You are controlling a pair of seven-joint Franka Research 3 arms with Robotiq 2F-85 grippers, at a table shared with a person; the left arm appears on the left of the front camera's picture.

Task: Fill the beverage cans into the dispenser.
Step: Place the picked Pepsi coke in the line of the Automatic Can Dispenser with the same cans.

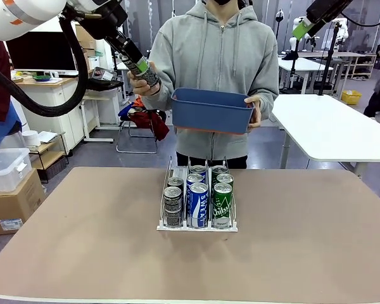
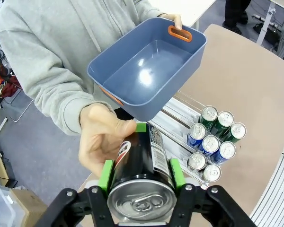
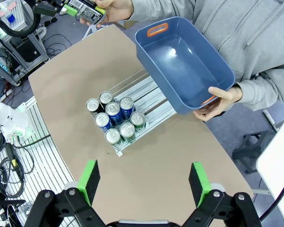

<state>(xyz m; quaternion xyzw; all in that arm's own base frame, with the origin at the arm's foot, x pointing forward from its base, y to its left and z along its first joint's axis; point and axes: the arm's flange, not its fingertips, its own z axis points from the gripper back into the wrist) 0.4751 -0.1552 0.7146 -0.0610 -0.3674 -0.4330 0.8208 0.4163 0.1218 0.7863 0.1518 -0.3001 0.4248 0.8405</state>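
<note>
Your left arm is reaching high over the far edge of the brown matte table point(image 1: 63, 253), and its black left gripper point(image 2: 141, 176) is clamping its green pads point(image 2: 106, 175) on either side of a slim dark metal can with a silver top point(image 2: 141, 177). The person's hand point(image 2: 100, 139) is wrapping around the far end of that same can, so both are holding it at once, up beside the tub and well above the rack.

The person's other hand point(image 1: 253, 113) is supporting a blue rectangular plastic tub with orange handle slots point(image 1: 211, 111), which is tilting so that its smooth glossy inside is facing you; in the wrist views it is showing nothing inside.

Below the tub, the small clear three-lane rack with thin upright dividers and a white base point(image 1: 197, 225) is standing on the table. Eight upright cans are sitting in it: two dark grey cans point(image 1: 173, 206) in the lane on your left, three blue cans with white lettering point(image 1: 197, 204) in the middle lane, and three green cans point(image 1: 222, 204) in the lane on your right.

Your right gripper point(image 3: 146, 183) is hanging high up, well off to the right of the rack, with its jaws spread wide and gripping nothing.
</note>
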